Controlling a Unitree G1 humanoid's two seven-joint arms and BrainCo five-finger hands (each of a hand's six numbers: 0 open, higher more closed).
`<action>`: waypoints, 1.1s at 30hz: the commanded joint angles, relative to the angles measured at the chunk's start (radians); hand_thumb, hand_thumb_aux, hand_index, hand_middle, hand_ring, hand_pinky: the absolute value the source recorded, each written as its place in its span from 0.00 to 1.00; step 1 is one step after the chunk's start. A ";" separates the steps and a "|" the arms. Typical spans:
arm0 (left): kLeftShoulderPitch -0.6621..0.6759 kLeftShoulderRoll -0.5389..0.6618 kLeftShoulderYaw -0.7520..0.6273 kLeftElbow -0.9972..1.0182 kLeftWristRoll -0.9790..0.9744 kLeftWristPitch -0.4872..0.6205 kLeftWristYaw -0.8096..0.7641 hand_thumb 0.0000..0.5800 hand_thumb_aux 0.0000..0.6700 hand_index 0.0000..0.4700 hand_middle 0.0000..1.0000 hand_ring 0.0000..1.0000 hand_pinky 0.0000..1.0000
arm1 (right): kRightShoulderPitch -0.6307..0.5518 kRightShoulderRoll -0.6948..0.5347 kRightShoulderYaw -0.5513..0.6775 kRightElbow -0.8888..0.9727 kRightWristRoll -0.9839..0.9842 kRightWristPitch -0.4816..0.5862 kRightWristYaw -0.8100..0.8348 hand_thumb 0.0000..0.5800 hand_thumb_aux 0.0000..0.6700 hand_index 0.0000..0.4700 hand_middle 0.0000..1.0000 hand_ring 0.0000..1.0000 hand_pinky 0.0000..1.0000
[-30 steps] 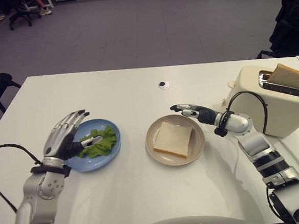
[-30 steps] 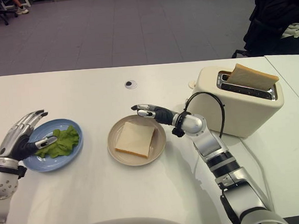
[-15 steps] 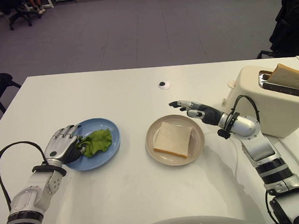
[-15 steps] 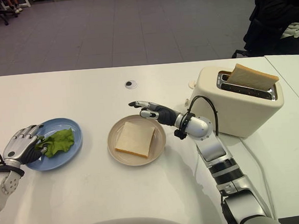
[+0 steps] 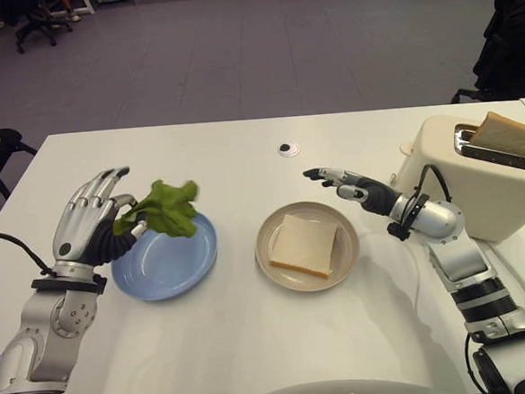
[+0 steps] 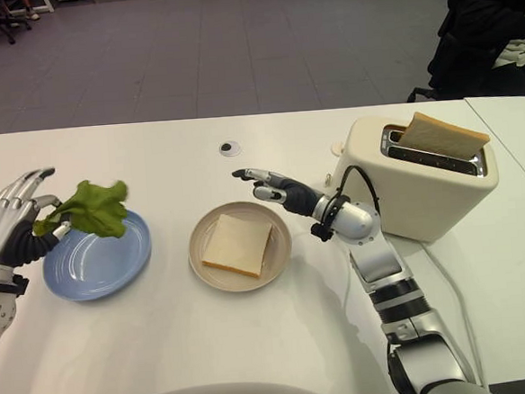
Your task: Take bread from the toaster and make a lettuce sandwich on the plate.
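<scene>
Dangling from the left robot hand (image 5: pixel 89 223), the lettuce (image 5: pixel 162 208) was pinched above the blue plate (image 5: pixel 164 265). A bread slice (image 5: pixel 304 245) was seen on the beige plate (image 5: pixel 348 254) beside the right robot hand (image 5: pixel 347 184), spread wide and empty, toaster (image 5: pixel 442 184) behind its wrist.

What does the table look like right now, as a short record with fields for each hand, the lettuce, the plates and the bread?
left hand: shut on green lettuce leaf, held above round blue plate
right hand: open, holds nothing, by far right rim of round beige plate
beige plate: one square white bread slice, no lettuce on it
cream toaster: tan bread slice sticking out of slot
</scene>
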 commanded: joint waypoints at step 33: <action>-0.260 -0.390 -0.465 0.240 -0.034 -0.087 -0.198 0.00 0.00 0.00 0.00 0.00 0.00 | 0.006 -0.014 -0.120 0.030 0.023 -0.109 -0.002 0.00 0.00 0.00 0.00 0.00 0.00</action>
